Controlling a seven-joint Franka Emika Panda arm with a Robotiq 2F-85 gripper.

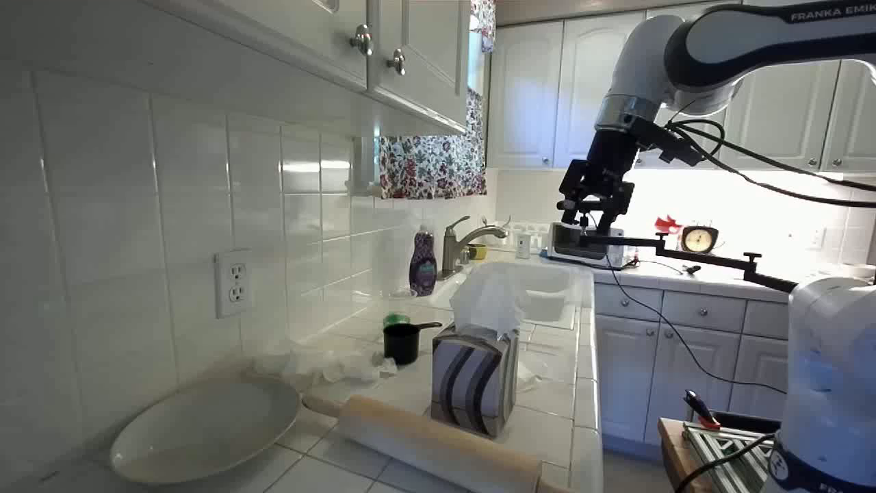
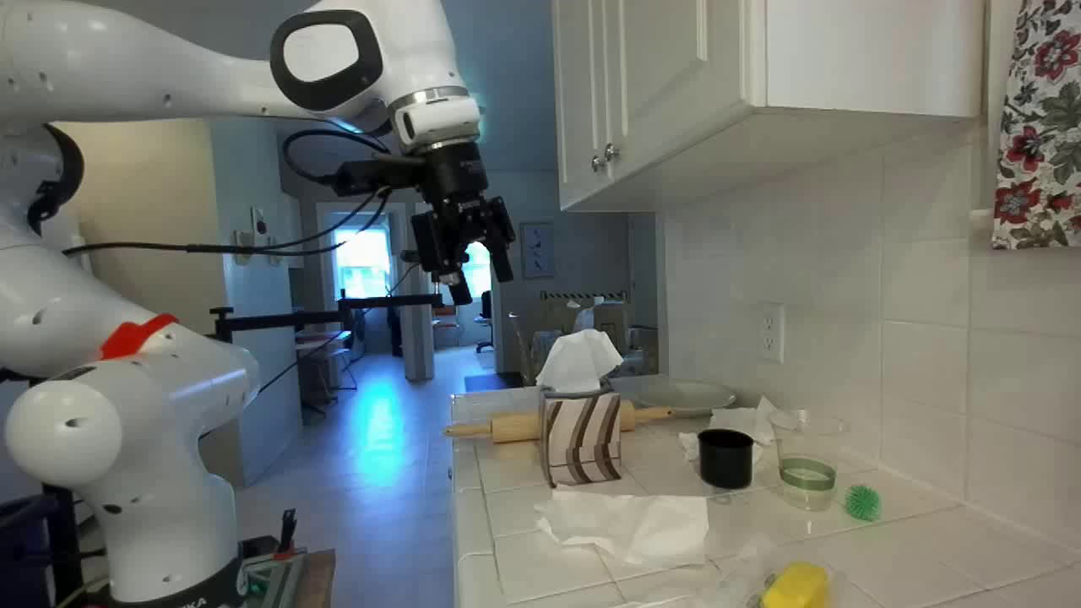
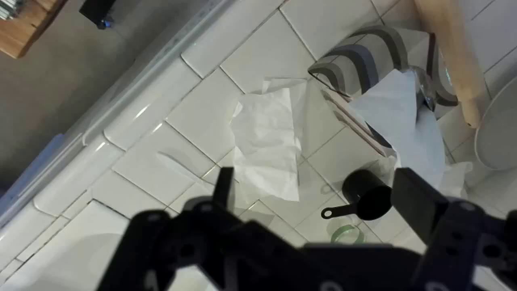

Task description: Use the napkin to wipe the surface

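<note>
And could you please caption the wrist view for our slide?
Beyond the open hand, a crumpled napkin lies on the tiled counter.

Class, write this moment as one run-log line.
gripper: open, empty, clear of worktop | napkin: lying on worktop near tissue box | wiping: not under way

"FRANKA EMIK" in pale capitals, cut by the frame edge, on dark trim of the glossy white jointed robot arm (image 1: 773,49). Dark band around the rounded white robot base: "KA" legible in an exterior view on the band (image 2: 187,594), partial "FR" likewise on the band (image 1: 807,474). Purple plastic bottle (image 1: 423,266), label unreadable. Round, cream-faced, dark-cased clock (image 1: 699,239), dial marks too small.
</note>
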